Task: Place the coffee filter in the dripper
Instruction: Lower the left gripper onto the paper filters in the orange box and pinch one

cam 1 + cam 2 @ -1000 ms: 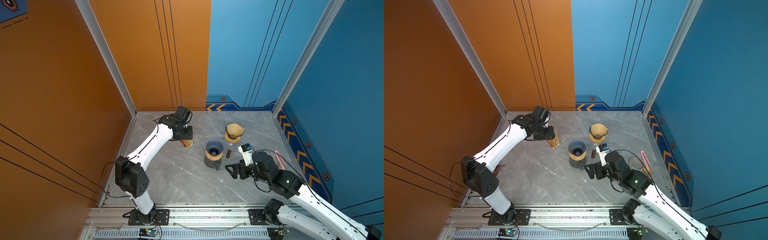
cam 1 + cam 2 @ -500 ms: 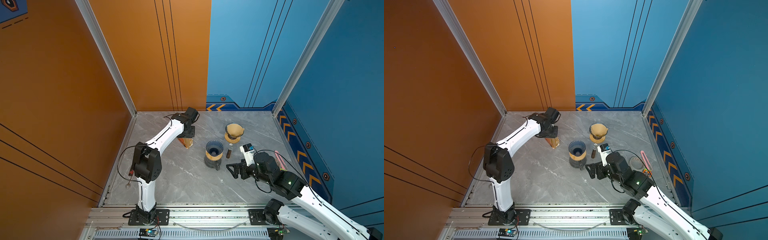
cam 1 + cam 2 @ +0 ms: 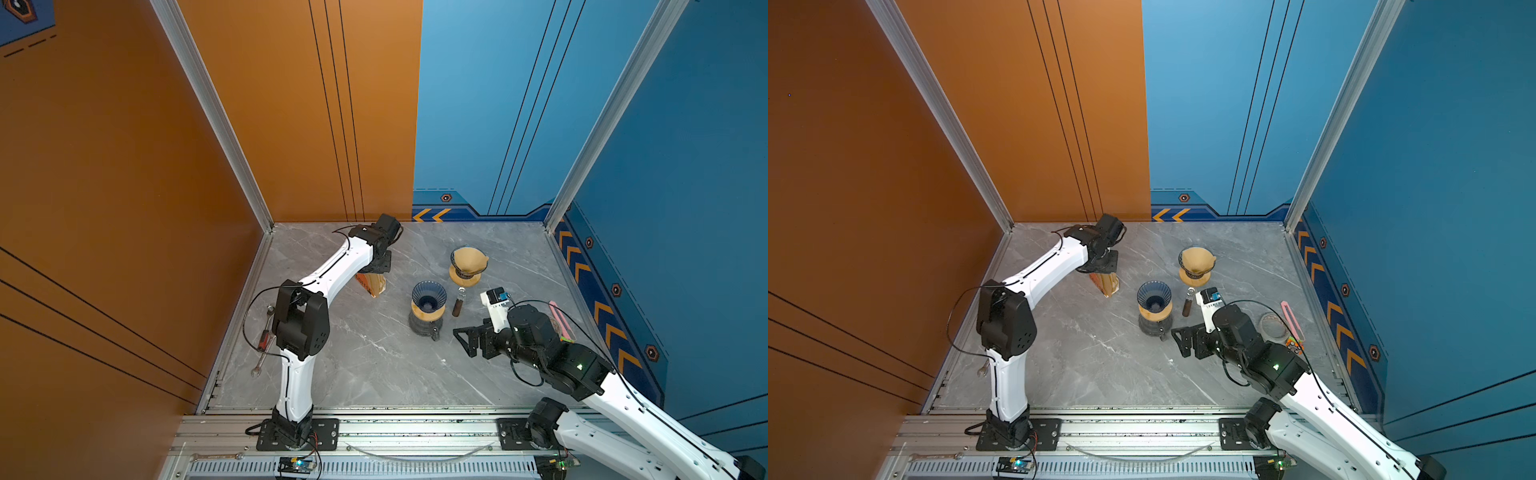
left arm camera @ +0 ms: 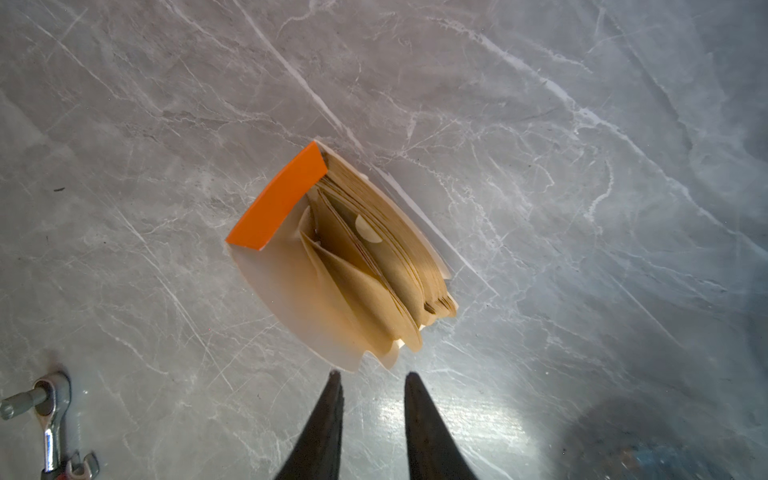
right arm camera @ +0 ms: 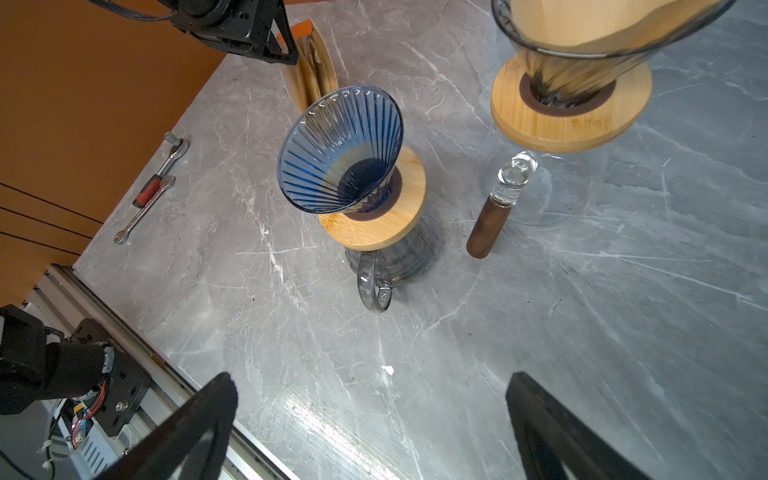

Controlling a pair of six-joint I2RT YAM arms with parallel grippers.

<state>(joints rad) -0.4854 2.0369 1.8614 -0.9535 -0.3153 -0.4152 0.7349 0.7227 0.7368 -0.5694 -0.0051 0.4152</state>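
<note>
A pack of brown paper coffee filters in an orange-edged sleeve stands on the grey table. My left gripper hangs just above the pack's near edge, its jaws a narrow gap apart with only table showing between them. In both top views its wrist covers the pack's top. The empty blue ribbed dripper sits on a wooden collar over a glass carafe. My right gripper stands wide open and empty beside the carafe.
A second dripper holding a brown filter stands behind the blue one. The brown wooden handle of its glass carafe sticks out between them. Wrenches lie along the left wall. A pink tool lies at the right.
My left arm has raised its elbow and shifted its gripper slightly right over the filter pack, and its jaws have narrowed. The right arm has hardly moved.
</note>
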